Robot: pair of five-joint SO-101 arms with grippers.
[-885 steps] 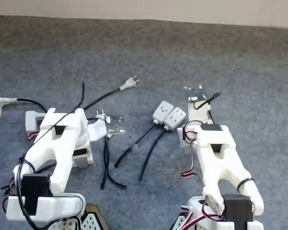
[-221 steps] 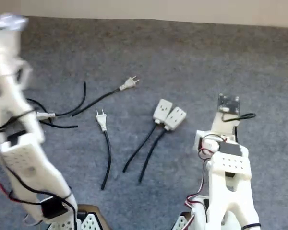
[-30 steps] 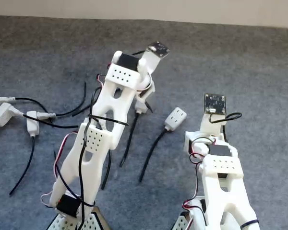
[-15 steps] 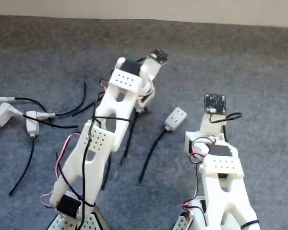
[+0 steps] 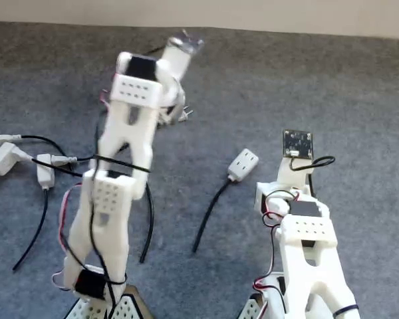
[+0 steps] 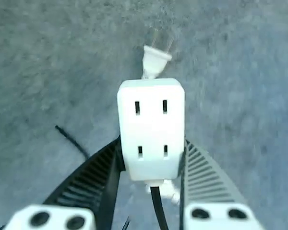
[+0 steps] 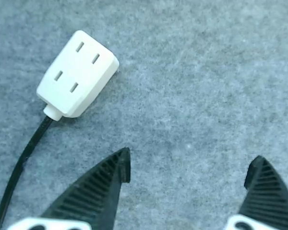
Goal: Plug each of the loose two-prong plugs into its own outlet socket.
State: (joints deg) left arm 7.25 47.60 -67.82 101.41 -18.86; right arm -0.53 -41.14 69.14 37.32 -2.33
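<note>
My left gripper is shut on a white outlet socket, slots facing the camera, its black cord hanging between the jaws. Just beyond it a loose white two-prong plug lies on the grey carpet, prongs pointing away. In the high view the left arm stretches toward the back, with the plug peeking out beside it. A second white socket lies on the carpet near the middle. My right gripper stands open above bare carpet, beside that socket and apart from it.
At the left edge lie white connectors and a small plug body with black cords. The lying socket's cord runs toward the front. Another black cord lies beside the left arm. A pale wall strip bounds the back.
The left arm has lifted one socket from the middle and swung it back and to the left, over the loose plug. The right arm has shifted a little, and the other socket has not moved.
</note>
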